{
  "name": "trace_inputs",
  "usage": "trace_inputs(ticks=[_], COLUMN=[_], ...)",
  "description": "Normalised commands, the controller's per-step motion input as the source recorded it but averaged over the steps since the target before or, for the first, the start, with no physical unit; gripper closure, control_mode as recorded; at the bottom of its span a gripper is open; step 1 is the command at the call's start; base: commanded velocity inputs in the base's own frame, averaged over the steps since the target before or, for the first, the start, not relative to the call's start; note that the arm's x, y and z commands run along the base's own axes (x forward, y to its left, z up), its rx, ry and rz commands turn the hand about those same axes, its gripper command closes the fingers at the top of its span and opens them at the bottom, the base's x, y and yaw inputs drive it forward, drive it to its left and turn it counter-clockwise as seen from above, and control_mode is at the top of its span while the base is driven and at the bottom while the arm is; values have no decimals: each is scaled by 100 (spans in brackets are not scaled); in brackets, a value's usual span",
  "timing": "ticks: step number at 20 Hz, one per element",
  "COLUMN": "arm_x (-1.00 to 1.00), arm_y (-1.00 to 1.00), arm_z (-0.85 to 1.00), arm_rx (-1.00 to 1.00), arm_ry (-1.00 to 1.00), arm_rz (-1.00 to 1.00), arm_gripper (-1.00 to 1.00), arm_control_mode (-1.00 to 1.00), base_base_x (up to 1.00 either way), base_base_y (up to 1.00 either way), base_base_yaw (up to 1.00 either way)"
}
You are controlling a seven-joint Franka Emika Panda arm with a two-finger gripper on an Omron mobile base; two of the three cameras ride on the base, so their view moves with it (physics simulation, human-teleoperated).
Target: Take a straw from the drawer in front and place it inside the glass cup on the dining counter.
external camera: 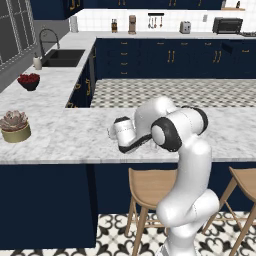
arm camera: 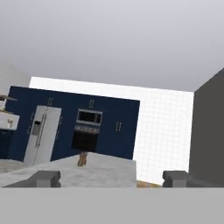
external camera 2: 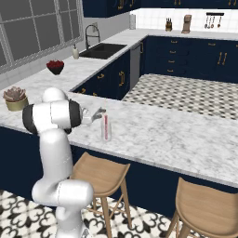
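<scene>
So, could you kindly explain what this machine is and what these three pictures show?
It is a white robot arm on a driving base in a rendered kitchen. Two pictures come from cameras behind it, left and right; the third looks along its gripper, whose jaws stand open, holding nothing. On the dining counter stands a glass cup with a pink straw inside, just beside the hand. A potted succulent sits further along, and a bowl of red fruit near the sink.

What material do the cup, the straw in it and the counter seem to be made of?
The cup looks like clear glass: you see through it. The straw looks like matte pink-red plastic, though paper is possible. The counter looks like polished marble, white with grey veins.
</scene>
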Motion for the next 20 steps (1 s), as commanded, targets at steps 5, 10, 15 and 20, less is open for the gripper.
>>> trace_inputs(ticks=[5,10,15,20], arm_x=[-100,-100,-100,-100], arm_y=[1,-1,-20,-27], arm_z=[41,15,-31,-50], arm_rx=[31,77,93,91], arm_ry=[-63,-51,-45,-41], arm_rz=[5,8,3,6], arm_gripper=[-100,-100,-100,-100], arm_control_mode=[-100,-100,-100,-100], base_base_x=[0,0,0,0], base_base_y=[0,0,0,0], base_base_yaw=[0,0,0,0])
